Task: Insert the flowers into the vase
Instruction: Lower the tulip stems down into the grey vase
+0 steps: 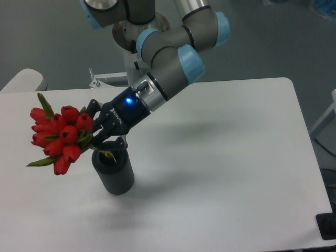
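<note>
A: Where is the task's material located?

B: The flowers (59,137) are seen at the left of the frame, tilted well off vertical, heads out to the left. The stems are clamped between the closed fingers of the gripper (100,137). The vase (113,170) is stood upright on the table (226,173), lower left of centre, directly under the gripper.

A: Which step is judged to be in hand?

B: Insertion. A pale stem end appears to be placed at the vase mouth, possibly just inside the rim; depth cannot be told. The bunch is not yet seated.

A: What is called for next?

B: By judgement, the bunch is to be rotated toward upright, lowered further, then released. A tip-over of the vase is to be watched for if the stems are pressed sideways against the wall.

A: Any writing?

B: White lettering is noted on the gripper body; it is too small to be read with certainty.
</note>
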You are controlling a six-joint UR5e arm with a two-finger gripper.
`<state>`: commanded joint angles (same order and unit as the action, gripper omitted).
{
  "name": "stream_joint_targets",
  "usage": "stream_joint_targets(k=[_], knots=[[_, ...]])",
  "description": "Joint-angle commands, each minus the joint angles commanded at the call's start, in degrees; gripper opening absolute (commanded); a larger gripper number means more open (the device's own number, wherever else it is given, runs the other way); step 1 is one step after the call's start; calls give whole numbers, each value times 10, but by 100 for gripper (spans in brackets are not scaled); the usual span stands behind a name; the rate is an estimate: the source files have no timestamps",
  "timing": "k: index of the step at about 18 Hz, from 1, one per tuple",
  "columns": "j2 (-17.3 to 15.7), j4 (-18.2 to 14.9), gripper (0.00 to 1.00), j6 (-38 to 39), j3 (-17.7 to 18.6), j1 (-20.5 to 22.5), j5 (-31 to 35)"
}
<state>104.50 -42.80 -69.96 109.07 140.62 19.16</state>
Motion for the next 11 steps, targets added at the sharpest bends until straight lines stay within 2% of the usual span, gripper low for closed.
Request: stream_joint_targets(k=[7,11], knots=[[16,1,28,-3,4,-2,2],[18,1,32,-11,11,-1,2]])
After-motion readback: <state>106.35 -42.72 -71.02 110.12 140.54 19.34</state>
